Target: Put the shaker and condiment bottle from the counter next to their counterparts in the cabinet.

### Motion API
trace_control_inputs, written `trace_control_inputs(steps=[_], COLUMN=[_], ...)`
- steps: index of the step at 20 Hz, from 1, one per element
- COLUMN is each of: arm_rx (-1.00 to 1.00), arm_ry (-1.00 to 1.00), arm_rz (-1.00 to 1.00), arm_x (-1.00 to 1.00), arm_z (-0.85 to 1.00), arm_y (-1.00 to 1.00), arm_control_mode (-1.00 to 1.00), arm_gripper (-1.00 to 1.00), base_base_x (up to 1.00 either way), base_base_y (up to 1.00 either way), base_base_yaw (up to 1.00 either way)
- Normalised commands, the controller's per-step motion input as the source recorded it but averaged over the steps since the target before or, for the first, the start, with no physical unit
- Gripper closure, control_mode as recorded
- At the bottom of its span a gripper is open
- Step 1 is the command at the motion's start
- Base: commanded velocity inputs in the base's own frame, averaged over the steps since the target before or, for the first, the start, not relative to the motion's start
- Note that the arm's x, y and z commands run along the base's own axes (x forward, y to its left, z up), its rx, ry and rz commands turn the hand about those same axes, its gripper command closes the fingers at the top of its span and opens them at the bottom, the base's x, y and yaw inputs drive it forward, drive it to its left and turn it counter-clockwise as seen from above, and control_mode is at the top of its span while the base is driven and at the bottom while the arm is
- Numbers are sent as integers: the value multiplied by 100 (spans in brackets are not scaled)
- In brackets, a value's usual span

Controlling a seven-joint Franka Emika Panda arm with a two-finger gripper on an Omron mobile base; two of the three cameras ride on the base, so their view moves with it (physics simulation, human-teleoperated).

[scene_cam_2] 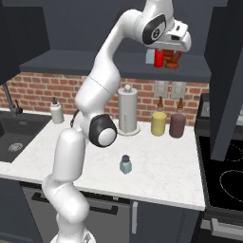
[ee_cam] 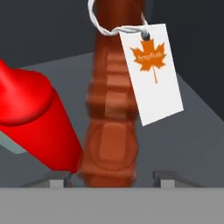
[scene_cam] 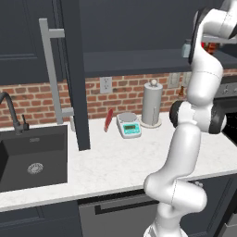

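On the cabinet shelf (scene_cam_2: 95,64), the amber ribbed condiment bottle (ee_cam: 111,131) with its white maple-leaf tag stands right beside the red squeeze bottle (ee_cam: 35,118). My gripper (ee_cam: 111,178) is open around the amber bottle's base, with a gap on each side between the fingertips (ee_cam: 59,179) and the bottle. From the right base view the gripper (scene_cam_2: 170,51) is at the shelf, over the red bottle (scene_cam_2: 159,58) and the amber bottle (scene_cam_2: 173,60), with a pale shaker (scene_cam_2: 150,57) just left of them. Another small shaker (scene_cam_2: 126,164) stands on the white counter (scene_cam_2: 161,175).
A paper towel holder (scene_cam_2: 127,109), a yellow canister (scene_cam_2: 158,123) and a maroon canister (scene_cam_2: 177,126) line the brick wall. A soap dispenser (scene_cam_2: 57,113) sits near the black sink (scene_cam: 32,157). The open cabinet door (scene_cam: 74,69) juts over the counter by a kitchen scale (scene_cam: 128,125).
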Motion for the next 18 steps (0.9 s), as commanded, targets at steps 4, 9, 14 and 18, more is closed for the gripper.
trace_control_inputs(steps=[4, 9, 14, 18], arm_rx=[4, 5, 4, 0], arm_ry=[2, 5, 5, 2], arm_rz=[0, -1, -1, 0], arm_x=[-34, -33, -47, -57], arm_z=[0, 0, 0, 2], arm_y=[-14, -8, 0, 3], arm_control_mode=[-100, -100, -100, -100], arm_gripper=[-100, -100, -100, -100], base_base_x=[0, 0, 0, 0], base_base_y=[0, 0, 0, 0], base_base_yaw=[0, 0, 0, 0])
